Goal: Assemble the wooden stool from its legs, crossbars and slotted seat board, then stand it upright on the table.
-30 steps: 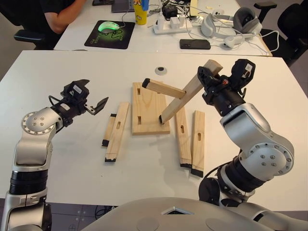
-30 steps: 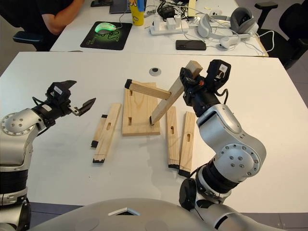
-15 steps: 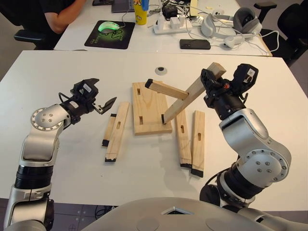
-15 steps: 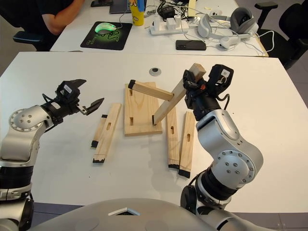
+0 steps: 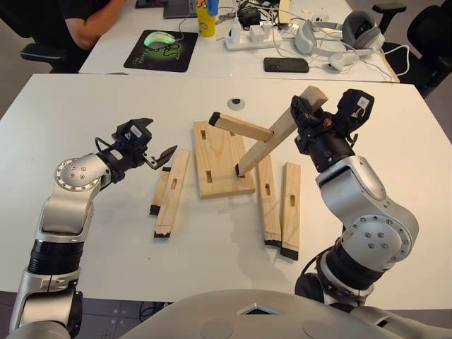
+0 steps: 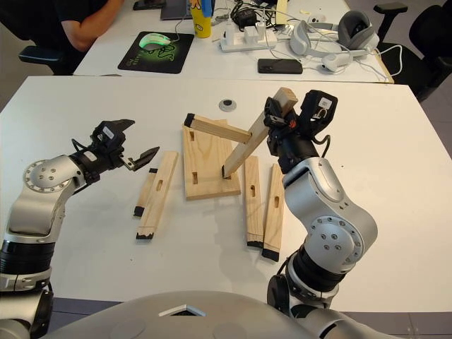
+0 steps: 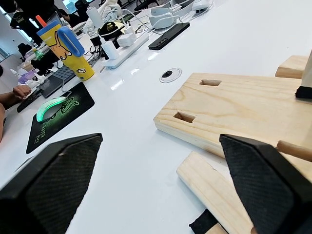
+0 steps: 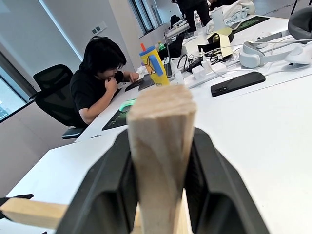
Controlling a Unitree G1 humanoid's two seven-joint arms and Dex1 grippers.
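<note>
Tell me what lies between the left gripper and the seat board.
In the left eye view, two loose pieces lie flat there: a slotted leg and a shorter bar beside it, between the open left gripper and the seat board.

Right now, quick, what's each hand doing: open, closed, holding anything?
Left hand: open, empty, above the table.
Right hand: closed on a wooden leg with a crossbar attached.
</note>
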